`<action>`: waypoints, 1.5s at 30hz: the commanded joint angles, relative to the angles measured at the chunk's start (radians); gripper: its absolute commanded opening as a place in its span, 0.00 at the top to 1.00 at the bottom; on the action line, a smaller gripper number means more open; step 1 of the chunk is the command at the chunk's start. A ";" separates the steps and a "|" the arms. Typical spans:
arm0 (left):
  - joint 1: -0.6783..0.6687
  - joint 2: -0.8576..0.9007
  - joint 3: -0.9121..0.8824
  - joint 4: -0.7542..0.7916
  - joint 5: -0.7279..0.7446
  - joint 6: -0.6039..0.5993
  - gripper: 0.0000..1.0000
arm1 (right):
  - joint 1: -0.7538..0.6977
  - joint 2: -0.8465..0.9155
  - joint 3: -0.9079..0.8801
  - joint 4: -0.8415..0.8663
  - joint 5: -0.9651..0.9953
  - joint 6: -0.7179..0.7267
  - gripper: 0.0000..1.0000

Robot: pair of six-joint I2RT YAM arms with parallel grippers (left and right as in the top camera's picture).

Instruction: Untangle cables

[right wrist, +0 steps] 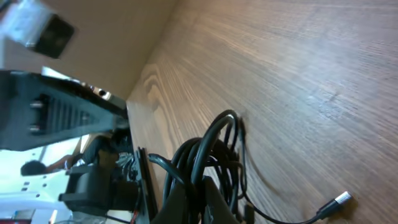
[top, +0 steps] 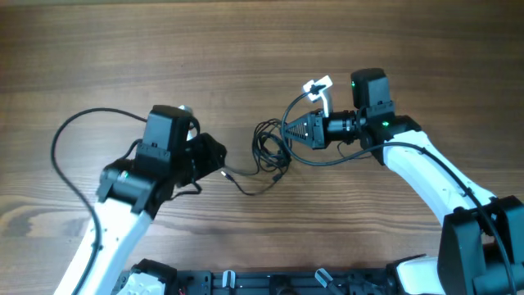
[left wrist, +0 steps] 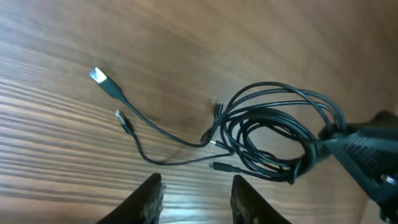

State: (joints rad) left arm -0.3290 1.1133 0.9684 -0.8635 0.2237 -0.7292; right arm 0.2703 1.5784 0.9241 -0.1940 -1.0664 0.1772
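Peering from the left wrist shows the cables' (left wrist: pixel 231 127) silver plug (left wrist: pixel 97 76), indistinct overhead.

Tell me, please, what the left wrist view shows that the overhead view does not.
Only the left wrist view shows the left claw open, nothing in its gap, and a silver-tipped plug clearly. Only the overhead view shows the left arm, the right arm and a white camera mount on the right one. Both show the coiled cables pinched by the right claw.
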 commanded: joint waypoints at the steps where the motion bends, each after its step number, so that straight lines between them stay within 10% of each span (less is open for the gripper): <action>1: -0.001 0.145 -0.001 0.008 0.075 -0.042 0.64 | 0.024 -0.011 -0.002 0.010 -0.043 -0.018 0.96; 40: -0.079 0.422 -0.002 0.255 0.081 0.150 0.47 | 0.028 -0.011 -0.002 0.143 -0.323 0.036 0.95; 45: -0.079 0.422 -0.002 0.245 0.086 0.150 0.96 | 0.028 -0.011 -0.002 0.155 -0.285 0.043 0.95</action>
State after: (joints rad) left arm -0.4080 1.5162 0.9680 -0.6014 0.3431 -0.5983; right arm 0.2939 1.5784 0.9226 -0.0509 -1.3064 0.2058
